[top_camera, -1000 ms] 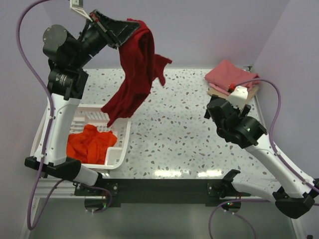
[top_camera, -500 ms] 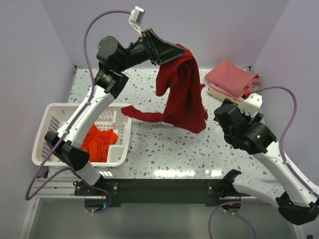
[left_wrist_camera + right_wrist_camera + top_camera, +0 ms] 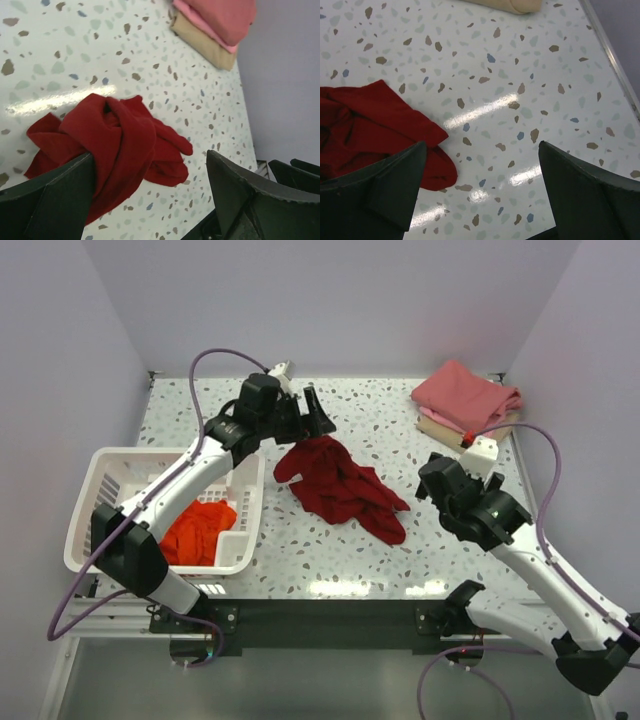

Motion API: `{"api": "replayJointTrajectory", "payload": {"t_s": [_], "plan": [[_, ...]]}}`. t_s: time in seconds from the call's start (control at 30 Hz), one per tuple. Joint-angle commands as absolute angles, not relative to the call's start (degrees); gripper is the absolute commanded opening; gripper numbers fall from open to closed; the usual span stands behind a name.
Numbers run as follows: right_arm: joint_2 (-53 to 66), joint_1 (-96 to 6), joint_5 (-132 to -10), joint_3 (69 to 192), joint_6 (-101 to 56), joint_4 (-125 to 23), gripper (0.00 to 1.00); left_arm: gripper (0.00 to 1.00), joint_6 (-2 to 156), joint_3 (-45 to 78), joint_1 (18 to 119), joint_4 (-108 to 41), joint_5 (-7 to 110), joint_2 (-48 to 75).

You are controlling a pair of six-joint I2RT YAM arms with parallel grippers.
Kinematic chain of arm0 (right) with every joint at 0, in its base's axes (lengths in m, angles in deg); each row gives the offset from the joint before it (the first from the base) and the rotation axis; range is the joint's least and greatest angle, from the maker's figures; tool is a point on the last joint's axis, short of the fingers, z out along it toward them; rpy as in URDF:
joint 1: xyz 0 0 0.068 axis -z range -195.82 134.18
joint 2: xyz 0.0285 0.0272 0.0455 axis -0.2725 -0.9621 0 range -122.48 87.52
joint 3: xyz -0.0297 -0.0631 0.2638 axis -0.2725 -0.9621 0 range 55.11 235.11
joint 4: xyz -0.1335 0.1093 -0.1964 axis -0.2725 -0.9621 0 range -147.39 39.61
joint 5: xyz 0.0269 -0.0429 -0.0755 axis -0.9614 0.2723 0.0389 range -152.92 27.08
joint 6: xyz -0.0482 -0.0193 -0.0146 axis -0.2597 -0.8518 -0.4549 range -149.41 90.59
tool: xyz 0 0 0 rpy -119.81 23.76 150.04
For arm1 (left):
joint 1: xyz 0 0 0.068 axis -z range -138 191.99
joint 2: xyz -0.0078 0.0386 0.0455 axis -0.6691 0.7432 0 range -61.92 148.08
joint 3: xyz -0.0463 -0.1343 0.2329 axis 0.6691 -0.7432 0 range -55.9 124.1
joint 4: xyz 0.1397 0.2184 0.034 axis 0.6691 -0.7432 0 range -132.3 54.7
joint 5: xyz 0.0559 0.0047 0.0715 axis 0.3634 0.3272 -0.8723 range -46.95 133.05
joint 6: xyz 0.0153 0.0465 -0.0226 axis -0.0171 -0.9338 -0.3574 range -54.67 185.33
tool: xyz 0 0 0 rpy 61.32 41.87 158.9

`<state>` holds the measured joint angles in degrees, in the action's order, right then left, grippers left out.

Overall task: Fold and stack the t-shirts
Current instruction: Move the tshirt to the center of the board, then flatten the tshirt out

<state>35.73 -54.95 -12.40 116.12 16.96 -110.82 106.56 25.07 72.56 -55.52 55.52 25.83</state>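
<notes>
The crimson t-shirt [image 3: 340, 485] lies crumpled mid-table, one fold seemingly resting against a finger of the left gripper [image 3: 150, 156], whose jaws stand wide apart; the right gripper [image 3: 482, 145] gapes empty nearby. Pinching that bunch blindly could catch several layers and twist the fold. The speckled tabletop [image 3: 330, 552] is glossy; lilac walls [image 3: 350, 300] enclose it.
</notes>
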Motion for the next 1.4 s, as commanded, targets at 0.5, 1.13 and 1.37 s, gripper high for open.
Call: {"api": "replayJointTrajectory", "payload": {"t_s": [0.5,1.13,1.37], "plan": [[10.5,-34.9,-59.7,111.8,3.7,-81.5,0.79,0.95,102.2,19.3,76.6,-69.7,45.1,32.1],[0.0,-31.5,-69.2,107.7,4.3,-75.9,0.64,0.93,103.6,10.3,77.6,-65.4,44.6,33.3],[-0.9,-30.4,-72.8,107.3,2.8,-75.9,0.22,0.61,104.9,7.5,77.9,-62.5,46.9,34.2]]}}
